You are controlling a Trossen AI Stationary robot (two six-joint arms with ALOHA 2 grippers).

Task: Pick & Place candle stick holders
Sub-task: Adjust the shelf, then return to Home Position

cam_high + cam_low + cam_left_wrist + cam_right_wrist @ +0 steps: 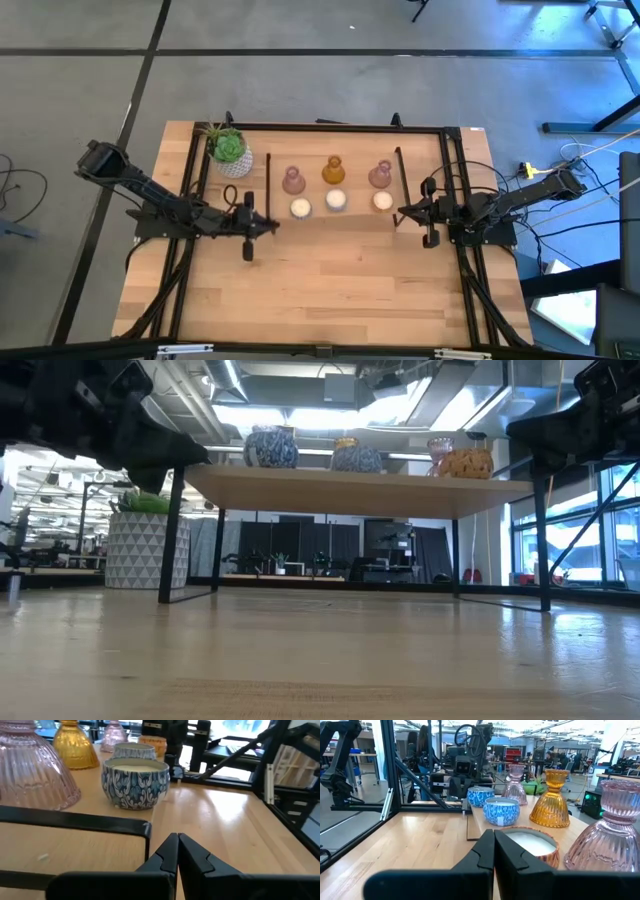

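Six candle stick holders stand on their bases in two rows on a raised wooden shelf (350,490). The far row has a pink glass (293,180), an amber glass (333,170) and a second pink glass (380,175). The near row has three round votives with white tops (300,207) (336,200) (382,201); the nearest blue-patterned one (136,782) faces my left gripper. My left gripper (275,227) (177,852) is shut and empty at the shelf's left end. My right gripper (400,215) (494,847) is shut and empty at the shelf's right end, just short of a copper-walled votive (532,845).
A green plant in a white patterned pot (228,150) (147,550) stands at the table's far left. The shelf rests on thin black legs (170,535) (543,540). Its black end bar (75,822) lies just ahead of my left fingers. Bare tabletop (340,290) stretches toward the near edge.
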